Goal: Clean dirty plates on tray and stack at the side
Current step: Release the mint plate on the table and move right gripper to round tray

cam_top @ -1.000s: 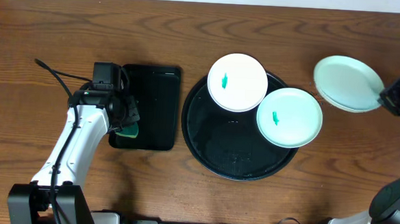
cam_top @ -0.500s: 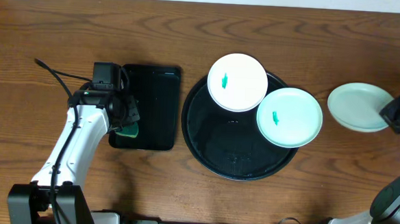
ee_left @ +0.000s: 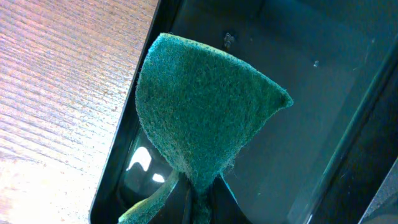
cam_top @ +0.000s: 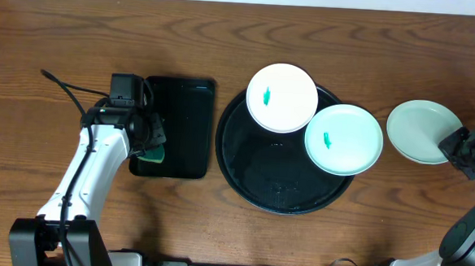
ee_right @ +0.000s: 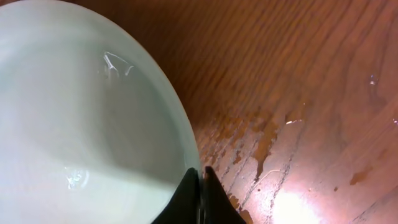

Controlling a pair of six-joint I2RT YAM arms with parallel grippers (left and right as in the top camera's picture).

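Observation:
Two dirty plates lie on the round black tray (cam_top: 255, 179): a white one (cam_top: 282, 98) at the back and a pale-mint one (cam_top: 344, 139) to its right, each with a small green smear. A third pale-mint plate (cam_top: 418, 130) (ee_right: 81, 124), with no smear showing, lies on the table right of the tray. My right gripper (cam_top: 456, 148) (ee_right: 201, 180) is shut on its right rim. At the left, a green scouring pad (ee_left: 205, 118) (cam_top: 152, 154) hangs pinched in my shut left gripper (ee_left: 199, 202) (cam_top: 149, 143).
A rectangular black tray (cam_top: 178, 128) sits left of the round one, with the pad hanging over its left edge. Wet patches mark the wood (ee_right: 273, 137) beside the third plate. A black cable (cam_top: 65, 90) trails at the far left.
My right gripper has carried the third plate forward, from tilted at the back right to lying flat beside the tray. The left arm has not moved.

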